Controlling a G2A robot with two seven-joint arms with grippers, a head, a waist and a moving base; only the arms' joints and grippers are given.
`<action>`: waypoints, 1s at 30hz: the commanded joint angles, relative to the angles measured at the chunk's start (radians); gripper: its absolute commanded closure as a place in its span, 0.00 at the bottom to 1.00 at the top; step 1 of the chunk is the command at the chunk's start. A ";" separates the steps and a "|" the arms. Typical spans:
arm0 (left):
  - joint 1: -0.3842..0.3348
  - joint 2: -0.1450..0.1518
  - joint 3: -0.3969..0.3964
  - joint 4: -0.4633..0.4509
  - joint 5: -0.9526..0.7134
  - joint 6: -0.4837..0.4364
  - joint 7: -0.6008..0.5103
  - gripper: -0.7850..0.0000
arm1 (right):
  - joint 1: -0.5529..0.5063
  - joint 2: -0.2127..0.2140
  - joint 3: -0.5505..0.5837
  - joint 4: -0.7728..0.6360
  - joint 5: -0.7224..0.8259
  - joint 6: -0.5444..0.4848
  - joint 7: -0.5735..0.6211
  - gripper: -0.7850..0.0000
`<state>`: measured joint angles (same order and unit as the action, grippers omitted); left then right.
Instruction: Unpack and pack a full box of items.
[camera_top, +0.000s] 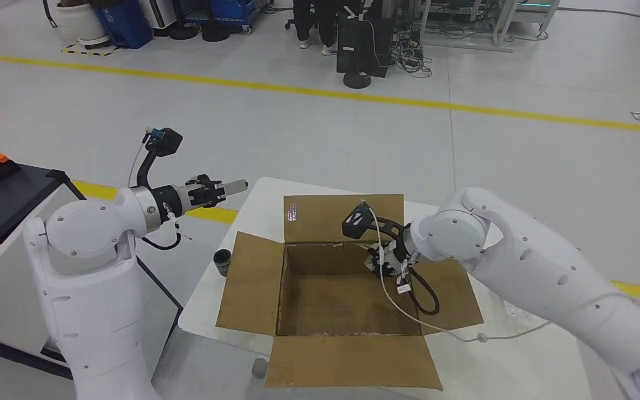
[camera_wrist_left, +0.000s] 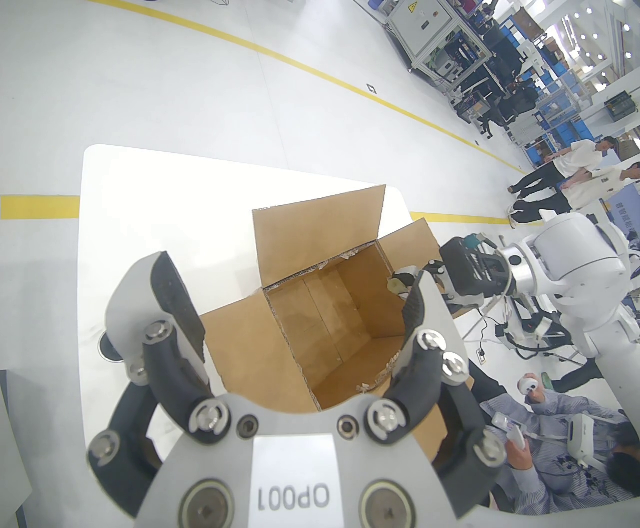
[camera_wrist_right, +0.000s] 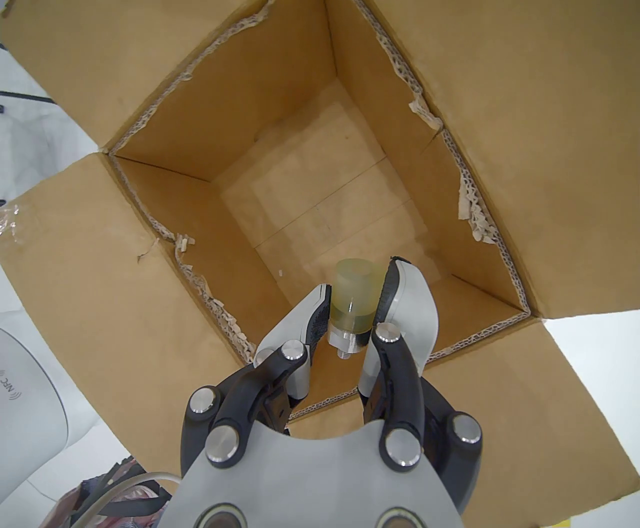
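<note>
Pale yellowish translucent cylinder with a metal stud base (camera_wrist_right: 352, 295) is clamped between the right claw's (camera_wrist_right: 360, 275) pads, over the opening of the brown cardboard box (camera_wrist_right: 250, 100), flaps spread. The box floor lies below this claw. Left claw (camera_wrist_left: 290, 272) is spread wide, beside the box, above the white tabletop (camera_top: 210, 300).

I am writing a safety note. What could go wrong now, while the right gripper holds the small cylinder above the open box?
Released here, the cylinder in the right gripper might fall hard to the box floor and bounce. The loose cables under that arm could catch a flap.
</note>
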<state>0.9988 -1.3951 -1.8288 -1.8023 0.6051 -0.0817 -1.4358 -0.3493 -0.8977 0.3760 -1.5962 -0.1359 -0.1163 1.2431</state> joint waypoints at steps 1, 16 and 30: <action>0.000 0.000 0.000 0.000 0.000 0.000 0.000 0.00 | -0.006 -0.010 -0.002 0.017 0.022 -0.005 -0.002 1.00; 0.000 0.000 0.000 0.000 0.000 0.000 0.000 0.00 | -0.005 -0.021 -0.003 0.029 0.030 -0.022 0.002 1.00; 0.000 0.000 0.000 0.000 0.000 0.000 0.000 0.00 | -0.005 -0.021 -0.003 0.029 0.030 -0.022 0.002 1.00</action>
<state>0.9988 -1.3951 -1.8288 -1.8023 0.6051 -0.0817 -1.4358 -0.3543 -0.9182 0.3730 -1.5675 -0.1060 -0.1384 1.2446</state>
